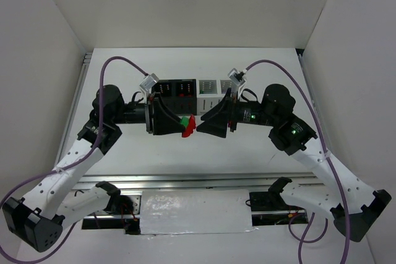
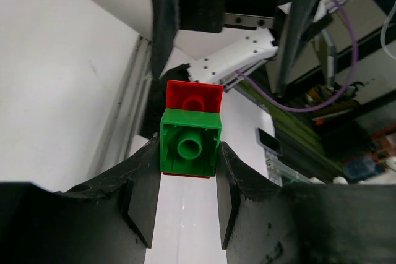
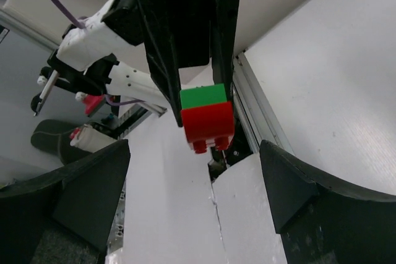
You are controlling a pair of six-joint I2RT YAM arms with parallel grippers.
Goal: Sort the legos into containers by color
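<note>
The white surface [image 1: 185, 165] lies mostly bare beneath my two arms, which reach in from either side and meet above its middle. Behind that meeting point, toward the back wall, the containers [image 1: 197, 87] sit joined in a row, the black pair on the left and the white pair on the right. Neither arm is over them yet.

My left hand [image 2: 189, 156] is clenched on two legos stuck together, held up off the surface and pointed sideways at the other arm. The fingers press only on the sides of the green brick [image 2: 190, 143], so the red brick [image 3: 208, 125] plugged onto it juts out past the fingertips with nothing gripping it. I judge that this is deliberate: two colours cannot go into one bin, so the pair has to be pulled apart first, and leaving the red end free gives the other hand something to take.

My right hand [image 3: 195, 153] faces that free end with its jaws spread wide, one finger on each side of the red brick and both clear of it. It grasps nothing yet. To separate the bricks it would need to close squarely on the red one alone, without catching the green.
</note>
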